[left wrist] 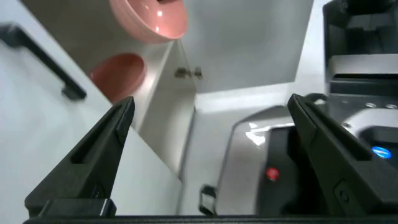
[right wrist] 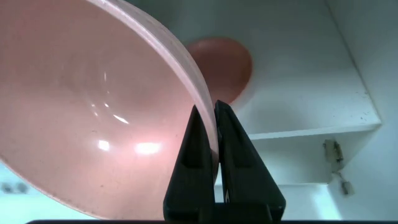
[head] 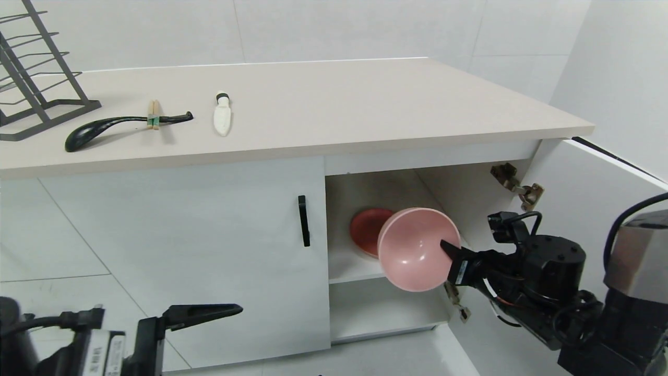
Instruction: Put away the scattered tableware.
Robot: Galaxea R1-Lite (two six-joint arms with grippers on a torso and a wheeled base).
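At the open cupboard (head: 449, 193), four o'clock, I'd level the pink bowl (head: 412, 250) hanging tilted before its shelf (head: 347, 267), then slide it in beside the red dish (head: 367, 230). My right tool (head: 450, 249) pinches the rim tight; my left tool (left wrist: 208, 124), seven o'clock, gapes empty.

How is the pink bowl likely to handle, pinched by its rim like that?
The pink bowl looks rigid: its thin rim shows no bend in the right gripper. Its glossy surface carries highlights, so it may slip or pivot in that one-edge pinch. Probably light, since one small pinch carries it tilted.
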